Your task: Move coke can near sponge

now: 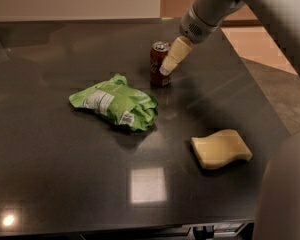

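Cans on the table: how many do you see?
1. The coke can stands behind the green bag, toward the back; the gripper is close beside it. No other seems hidden.
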